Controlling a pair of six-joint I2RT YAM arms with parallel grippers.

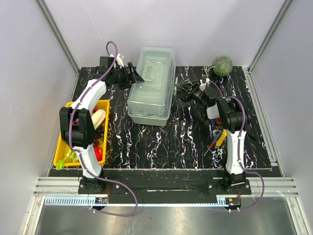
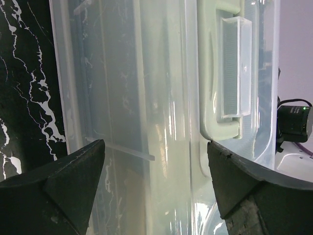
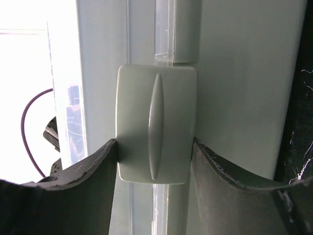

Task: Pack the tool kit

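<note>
The toolbox [image 1: 151,85] sits shut at the table's rear middle. My right gripper [image 3: 154,142] clasps its side latch [image 3: 155,98]. My left gripper [image 2: 156,143] hangs spread wide at the lid [image 2: 122,73], gripping nothing. I judge I'm unlatching, so next I pry the latch outward.

table [image 1: 161,142]: black top, white veining | centre-back: pale toolbox [image 1: 150,93], lid down, sitting flat | left edge: yellow tray [image 1: 60,147] | back-right corner: green ball [image 1: 223,65] | right side: small hand tools [image 1: 217,138], red/yellow, well apart from toolbox
</note>
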